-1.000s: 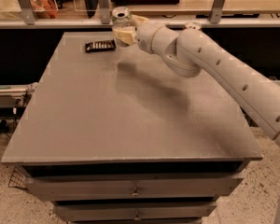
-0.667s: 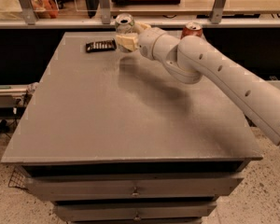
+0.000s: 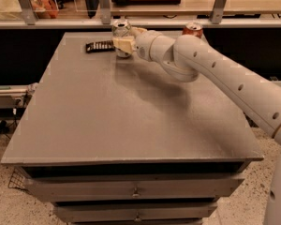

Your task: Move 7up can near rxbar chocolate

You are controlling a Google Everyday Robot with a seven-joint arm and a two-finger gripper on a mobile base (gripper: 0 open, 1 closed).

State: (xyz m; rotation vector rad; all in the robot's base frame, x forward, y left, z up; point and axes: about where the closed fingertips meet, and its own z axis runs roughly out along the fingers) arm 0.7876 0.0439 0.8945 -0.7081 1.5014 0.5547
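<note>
Hand (image 3: 123, 41), seemingly tight around 7up can (image 3: 122, 28), beside rxbar chocolate (image 3: 99, 46).

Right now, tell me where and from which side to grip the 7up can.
Grip the 7up can across its side wall, mid-height, coming from the side away from the rxbar chocolate: it stands upright with the bar beside it. The gripper is shut on it at the far edge of the table.

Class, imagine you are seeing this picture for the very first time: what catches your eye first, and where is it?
The long white arm reaches in from the right across the grey table. At the far edge its claw grips the 7up can, just right of the rxbar chocolate. A red-orange can peeks out behind the arm.
</note>
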